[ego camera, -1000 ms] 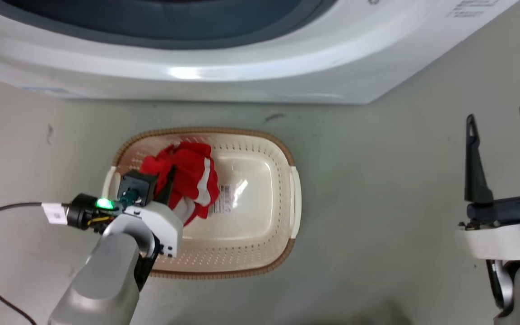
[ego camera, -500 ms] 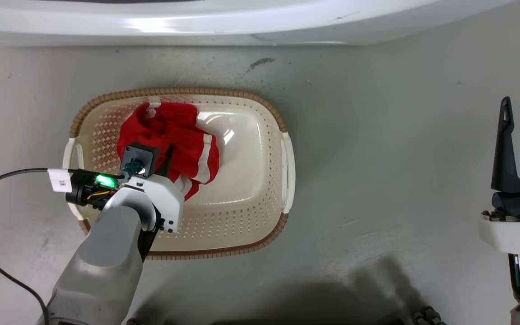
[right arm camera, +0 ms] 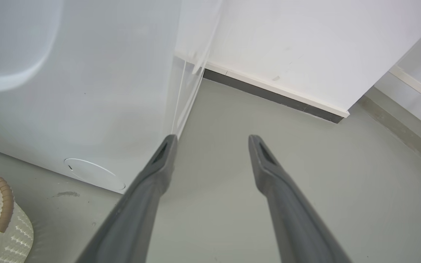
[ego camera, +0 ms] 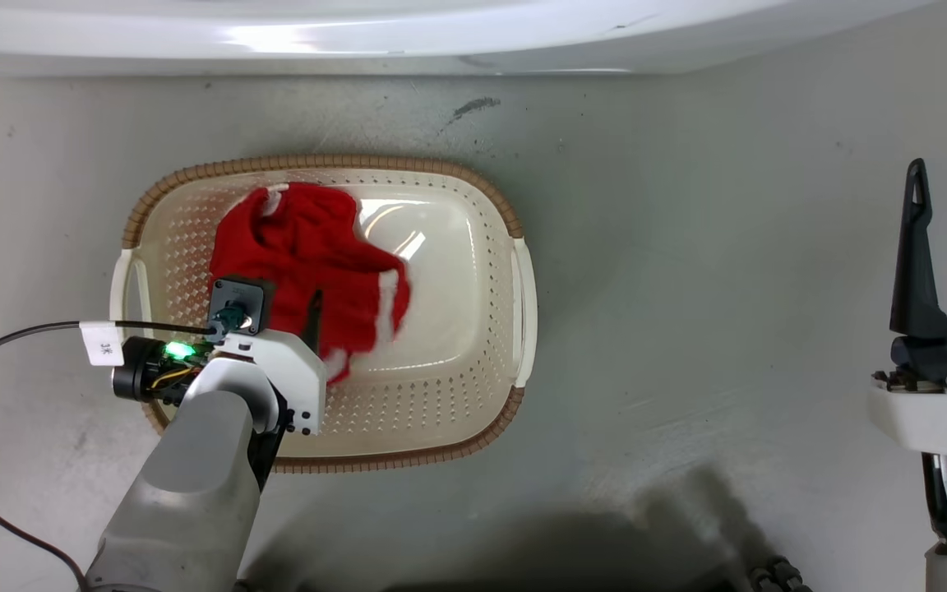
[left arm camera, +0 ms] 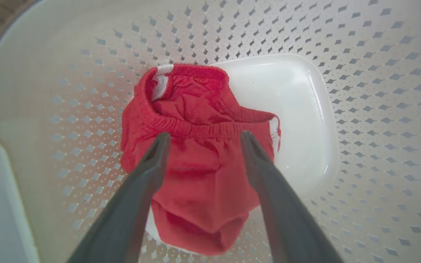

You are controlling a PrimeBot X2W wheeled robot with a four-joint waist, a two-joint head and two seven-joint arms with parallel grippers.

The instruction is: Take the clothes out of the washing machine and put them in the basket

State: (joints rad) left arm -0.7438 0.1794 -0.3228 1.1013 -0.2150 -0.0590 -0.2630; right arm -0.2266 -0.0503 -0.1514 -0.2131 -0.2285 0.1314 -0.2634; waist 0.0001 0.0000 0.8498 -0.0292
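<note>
While my left gripper (left arm camera: pixel 203 137) hangs over the basket (ego camera: pixel 441 403), I see its fingers spread, gripping nothing: the red clothes (ego camera: pixel 301 238) lie crumpled in the basket's left half, right beneath. Just beyond stands the washing machine (ego camera: pixel 441 33). My right gripper (right arm camera: pixel 212 138), fingers apart too, hovers over grey floor (right arm camera: pixel 305 164), well off right.

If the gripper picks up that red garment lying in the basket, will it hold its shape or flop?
Probably flops: the red garment lies crumpled in the basket, so it should droop from the left gripper. It looks thin, likely light. Its gathered waistband may stretch when pulled.
</note>
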